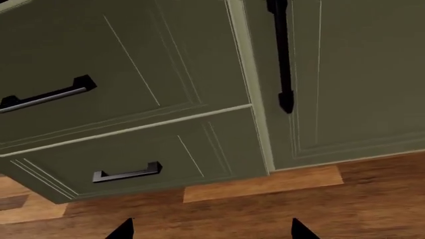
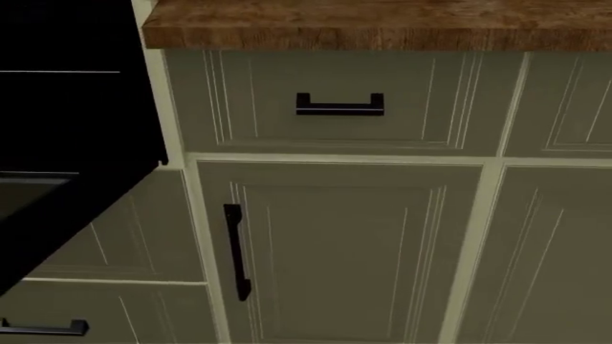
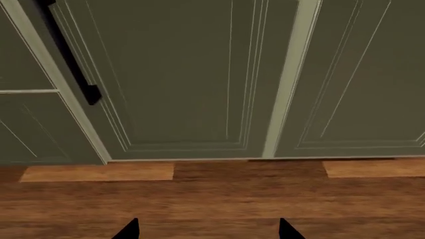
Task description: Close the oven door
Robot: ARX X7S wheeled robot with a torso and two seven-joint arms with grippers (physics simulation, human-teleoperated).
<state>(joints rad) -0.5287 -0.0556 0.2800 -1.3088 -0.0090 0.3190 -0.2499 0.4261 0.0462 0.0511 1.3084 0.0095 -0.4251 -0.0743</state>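
The oven door [image 2: 67, 215] is a flat black panel at the left edge of the head view. It hangs open, sloping down and out from the dark oven cavity [image 2: 67, 86]. Neither arm shows in the head view. My left gripper [image 1: 211, 230] is open, its two black fingertips wide apart over the wooden floor in front of grey-green drawers. My right gripper [image 3: 207, 230] is also open with nothing between its fingertips, low above the floor and facing cabinet doors. The oven door shows in neither wrist view.
Grey-green cabinets fill the wall: a drawer with a black bar handle [image 2: 340, 105], a door with an upright handle [image 2: 236, 251], and lower drawers [image 1: 126, 173]. A wooden countertop [image 2: 383, 21] runs above. Wooden floor [image 3: 212, 199] lies below.
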